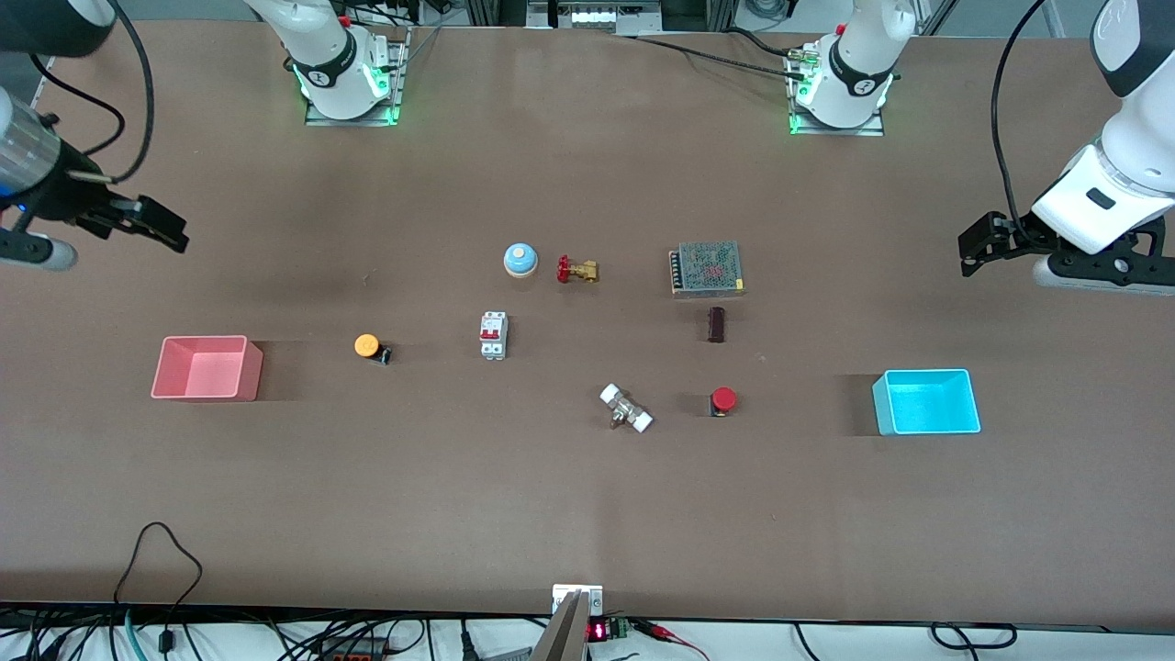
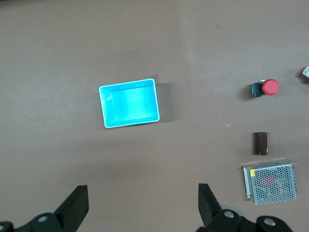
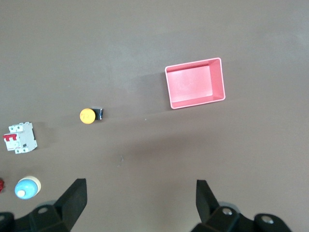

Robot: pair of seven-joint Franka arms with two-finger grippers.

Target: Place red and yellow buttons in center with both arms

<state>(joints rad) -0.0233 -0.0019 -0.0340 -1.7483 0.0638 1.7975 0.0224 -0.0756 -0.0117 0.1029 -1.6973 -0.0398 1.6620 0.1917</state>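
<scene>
Two buttons wait untouched, so the task looks barely begun. From the front, the yellow button stands upright on the brown table, between the pink tray and a white breaker, toward the right arm's end. The red button also stands upright, just beside a white-capped fitting and nearer the camera than a dark block and a mesh box; the cyan tray sits well apart, toward the left arm's end. A blue bell and a brass valve sit near the table's middle. The right gripper hangs in the air above bare table at the right arm's end, holding nothing. The left gripper hangs above bare table at the left arm's end, also holding nothing.

From the left wrist, the left gripper has its fingers spread wide over bare table, with the cyan tray past them and the red button off to one side, well apart.

From the right wrist, the right gripper is likewise spread wide and carrying nothing. The yellow button lies between the pink tray and the breaker, apart from both fingers.

Both pickups and both placements in the middle appear still to be done.
</scene>
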